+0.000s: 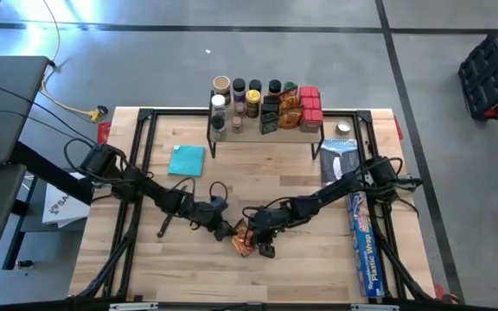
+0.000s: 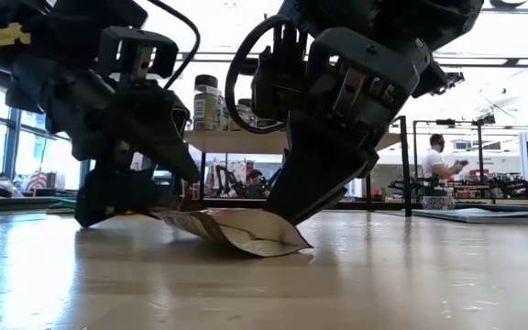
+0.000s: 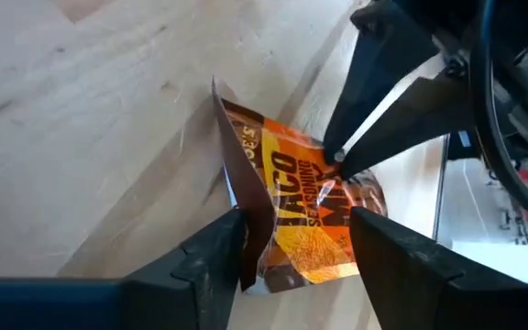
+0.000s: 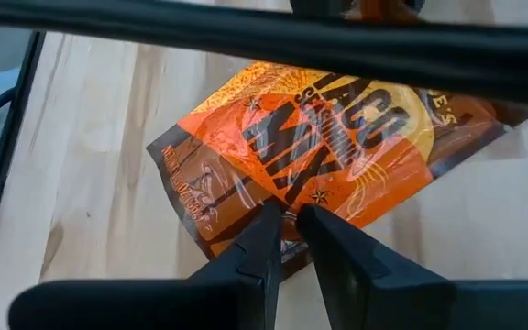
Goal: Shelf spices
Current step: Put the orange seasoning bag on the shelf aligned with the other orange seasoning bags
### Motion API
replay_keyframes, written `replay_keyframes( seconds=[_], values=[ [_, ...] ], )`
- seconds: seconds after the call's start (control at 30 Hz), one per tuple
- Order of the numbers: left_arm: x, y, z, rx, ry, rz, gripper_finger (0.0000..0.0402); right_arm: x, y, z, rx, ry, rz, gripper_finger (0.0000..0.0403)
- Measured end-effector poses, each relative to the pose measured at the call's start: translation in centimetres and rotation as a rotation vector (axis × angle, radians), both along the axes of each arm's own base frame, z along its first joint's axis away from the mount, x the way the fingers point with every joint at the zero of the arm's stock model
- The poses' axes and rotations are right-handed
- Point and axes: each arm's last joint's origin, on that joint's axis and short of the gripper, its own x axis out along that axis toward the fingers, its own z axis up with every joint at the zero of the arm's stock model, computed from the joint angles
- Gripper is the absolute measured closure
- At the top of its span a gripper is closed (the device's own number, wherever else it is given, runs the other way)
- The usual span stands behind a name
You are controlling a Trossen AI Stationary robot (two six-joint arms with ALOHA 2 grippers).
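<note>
An orange taco seasoning packet (image 1: pixel 245 243) lies on the tabletop near its near edge, between both grippers. In the low view the packet (image 2: pixel 236 232) rests on its right end, and its left end rises off the wood. My left gripper (image 3: pixel 299 261) is open, with its fingers on either side of the packet's end. My right gripper (image 4: pixel 289 216) is shut, its tips on the packet's printed face. The shelf (image 1: pixel 251 132) stands at the far edge on thin black legs. It carries many spices (image 1: pixel 266 102): jars, tins and red boxes. My left gripper reaches in low from the table's left. One finger (image 3: pixel 223 257) lies against the packet's upturned side edge (image 3: pixel 246 229). The other finger stands just off the opposite edge. My right gripper comes slanting down from the right. Its shut fingertips (image 3: pixel 337 158) rest on the packet's printed face (image 4: pixel 291 188), holding that end on the table. Whether a wrinkle is pinched I cannot tell.
A teal cloth (image 1: pixel 187 160) lies left of the shelf. A long blue plastic-wrap box (image 1: pixel 364 238) lies along the right side, nearer than a dark packet (image 1: pixel 340 160) and a white-lidded jar (image 1: pixel 343 128). Black frame rails border the table. A person (image 2: pixel 438 160) stands in the room behind.
</note>
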Motion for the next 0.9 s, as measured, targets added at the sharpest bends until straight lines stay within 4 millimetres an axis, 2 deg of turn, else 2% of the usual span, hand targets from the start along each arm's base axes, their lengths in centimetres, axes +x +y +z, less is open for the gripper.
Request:
replay_keyframes(
  seconds=[0.2, 0.4, 0.53, 0.7, 0.9],
  values=[
    [0.8, -0.3, 0.6, -0.071, 0.002, -0.103, 0.0231, 0.1, 0.1, 0.1, 0.005, -0.014, 0.044, 0.0346],
    [0.9, -0.2, 0.6, -0.069, 0.012, -0.165, 0.0276, 0.1, -0.2, 0.1, 0.001, -0.016, 0.034, 0.0346],
    [0.8, -0.4, 0.6, -0.028, 0.007, -0.192, 0.0317, 0.2, -0.2, 0.1, 0.003, -0.016, 0.010, 0.0346],
    [0.8, -0.6, 0.7, 0.013, -0.007, -0.229, 0.0390, -0.1, 0.7, 0.3, -0.041, -0.034, -0.023, 0.0346],
    [0.4, -0.3, 1.4, 0.043, 0.004, -0.241, 0.0400, -1.1, 1.6, 2.2, -0.201, -0.093, -0.042, 0.0346]
  ],
)
